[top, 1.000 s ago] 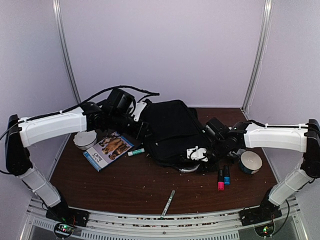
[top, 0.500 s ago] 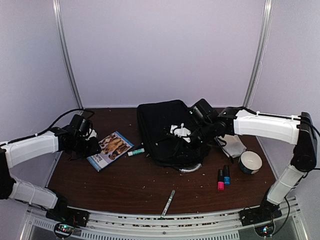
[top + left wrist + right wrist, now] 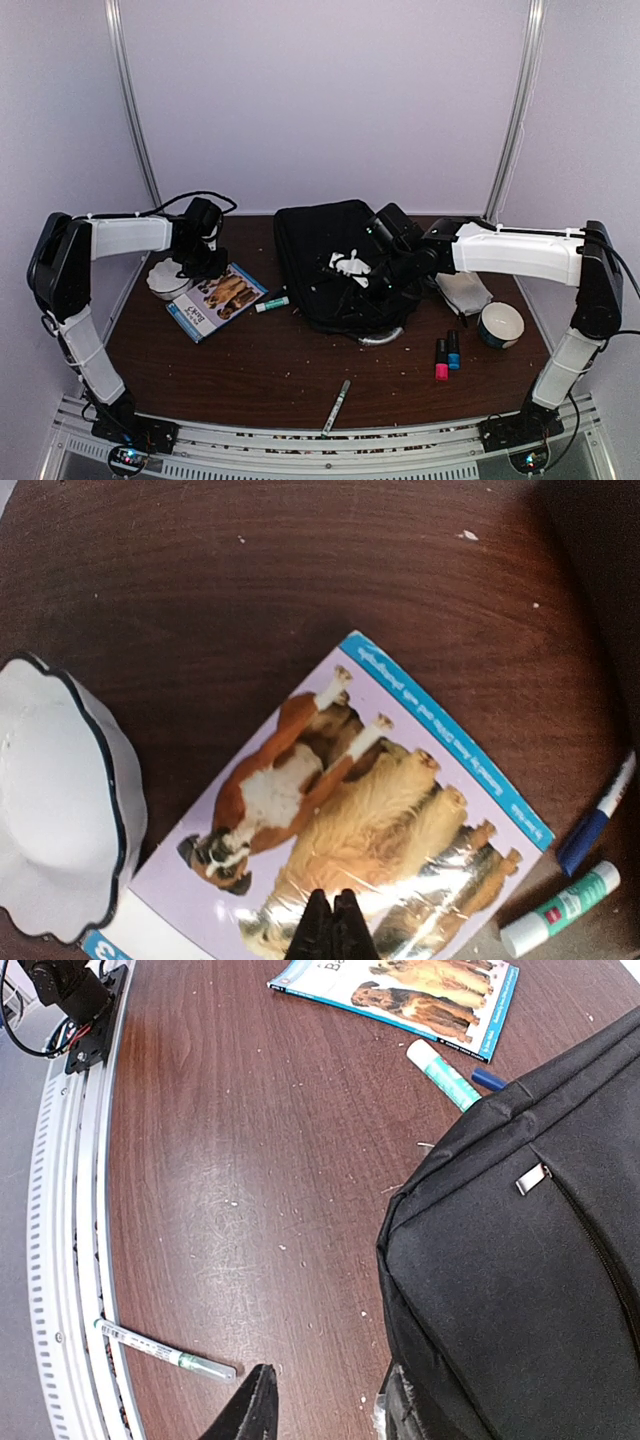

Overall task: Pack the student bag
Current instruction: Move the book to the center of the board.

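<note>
The student bag (image 3: 330, 250) is a large black backpack lying flat at the table's middle back. My right gripper (image 3: 350, 268) hovers over it. In the right wrist view that gripper (image 3: 325, 1412) is open: one finger is over bare table, the other against the edge of the bag (image 3: 530, 1260), with nothing between them. My left gripper (image 3: 205, 265) is at the left, above a dog picture book (image 3: 217, 298). In the left wrist view it (image 3: 333, 930) is shut and empty, just over the book's (image 3: 380, 810) glossy cover.
A white bowl (image 3: 168, 280) sits left of the book. A green glue stick (image 3: 272, 303) and a blue marker (image 3: 598, 815) lie between book and bag. A pen (image 3: 336, 405) lies near the front edge. At right are a cloth (image 3: 465, 292), a bowl (image 3: 501, 323) and two small bottles (image 3: 446, 357).
My left arm swung away from the bag's left side, out to the left, then settled over the book with its gripper shut. My right gripper moved from the bag's front right corner up over its middle.
</note>
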Tool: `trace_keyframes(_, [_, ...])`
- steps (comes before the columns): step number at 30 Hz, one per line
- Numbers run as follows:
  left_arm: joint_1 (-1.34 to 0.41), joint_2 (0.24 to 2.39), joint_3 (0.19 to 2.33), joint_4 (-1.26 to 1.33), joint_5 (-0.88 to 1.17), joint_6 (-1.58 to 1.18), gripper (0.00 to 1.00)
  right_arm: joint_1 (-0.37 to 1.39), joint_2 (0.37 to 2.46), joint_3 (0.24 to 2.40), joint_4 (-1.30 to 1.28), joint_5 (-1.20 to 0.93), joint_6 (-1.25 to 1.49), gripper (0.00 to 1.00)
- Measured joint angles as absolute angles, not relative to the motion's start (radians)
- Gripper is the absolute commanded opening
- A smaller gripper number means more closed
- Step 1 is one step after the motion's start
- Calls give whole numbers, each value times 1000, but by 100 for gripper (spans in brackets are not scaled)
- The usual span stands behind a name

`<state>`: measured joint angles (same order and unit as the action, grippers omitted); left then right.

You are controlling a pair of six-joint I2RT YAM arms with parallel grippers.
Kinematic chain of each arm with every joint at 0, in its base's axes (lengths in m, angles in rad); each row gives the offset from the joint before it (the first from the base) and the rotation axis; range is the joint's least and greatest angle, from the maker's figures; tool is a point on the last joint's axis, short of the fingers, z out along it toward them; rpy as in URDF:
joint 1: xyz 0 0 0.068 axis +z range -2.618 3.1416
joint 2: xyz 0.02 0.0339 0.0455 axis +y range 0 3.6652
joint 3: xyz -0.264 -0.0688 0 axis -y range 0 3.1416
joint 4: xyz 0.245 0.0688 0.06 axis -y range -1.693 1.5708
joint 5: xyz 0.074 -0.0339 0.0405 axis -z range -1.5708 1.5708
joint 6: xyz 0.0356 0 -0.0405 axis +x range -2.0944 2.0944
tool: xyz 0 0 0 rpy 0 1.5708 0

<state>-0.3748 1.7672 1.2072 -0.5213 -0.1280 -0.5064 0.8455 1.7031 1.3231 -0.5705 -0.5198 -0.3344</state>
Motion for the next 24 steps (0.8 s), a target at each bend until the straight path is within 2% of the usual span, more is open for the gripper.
trace_keyframes(16, [-319, 2081, 1547, -655, -327, -393, 0, 870, 1703, 1315, -557, -521, -328, 38])
trace_keyframes(24, [-308, 2164, 1583, -704, -331, -363, 0, 876, 1704, 1316, -557, -528, -324, 39])
